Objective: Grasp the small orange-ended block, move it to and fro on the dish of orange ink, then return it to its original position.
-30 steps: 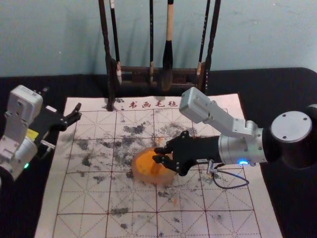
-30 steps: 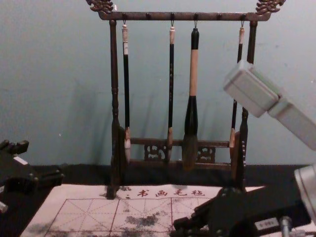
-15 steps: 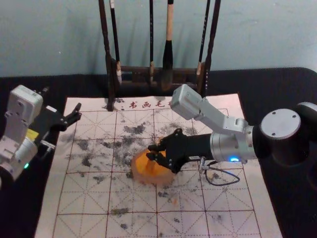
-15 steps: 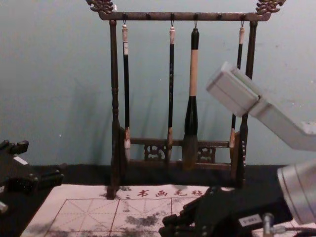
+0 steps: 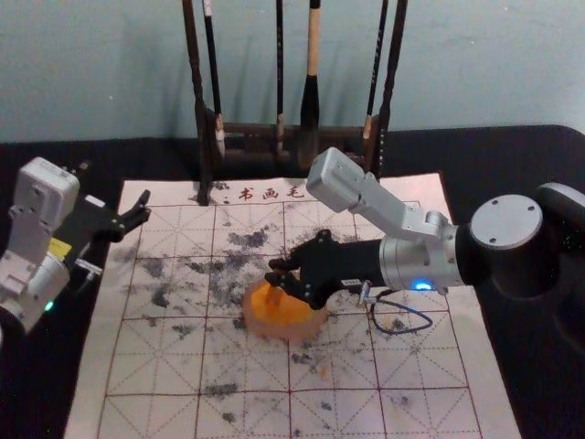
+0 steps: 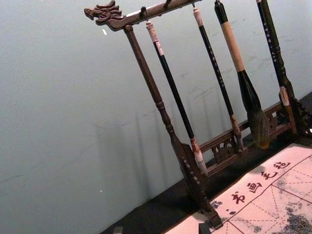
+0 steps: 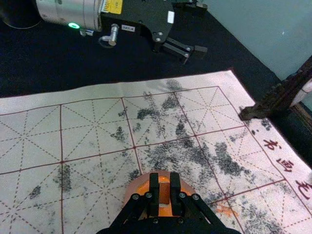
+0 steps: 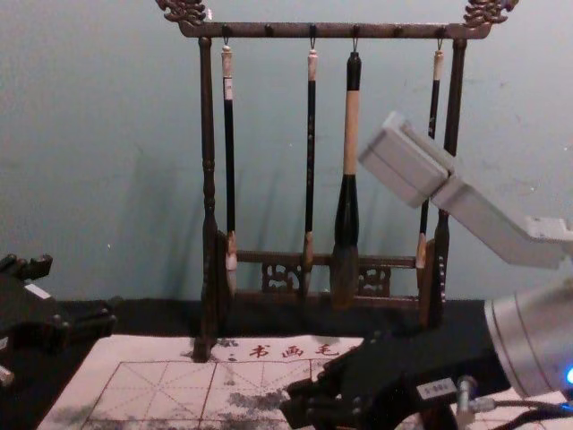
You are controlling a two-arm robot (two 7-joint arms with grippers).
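Right fingers [image 5: 285, 264]: black, slim, on angular links with shiny round screws [image 7: 182, 195]
Left fingers [image 5: 139, 210]: black, jointed, blocky-tipped
Housings behind fingers: matte black, right [image 5: 352, 265] with a small white label [image 8: 436, 389], left [image 5: 84, 219] with a printed yellow label [image 7: 112, 6]
Wrist cuffs, behind housings: silvery cylinders, right [image 5: 420, 265] with a blue light [image 5: 421, 285], left [image 5: 32, 283] with a green light [image 7: 73, 25]
Boxy modules: pale grey, rounded edges, back from right [image 5: 336, 178] and left [image 5: 50, 183] fingers
Cable [image 5: 411, 327]: dark loop behind right fingers, silvery connector [image 8: 465, 399]
Joint cap [image 5: 505, 222]: grey disc, dark screws, well back from right fingers
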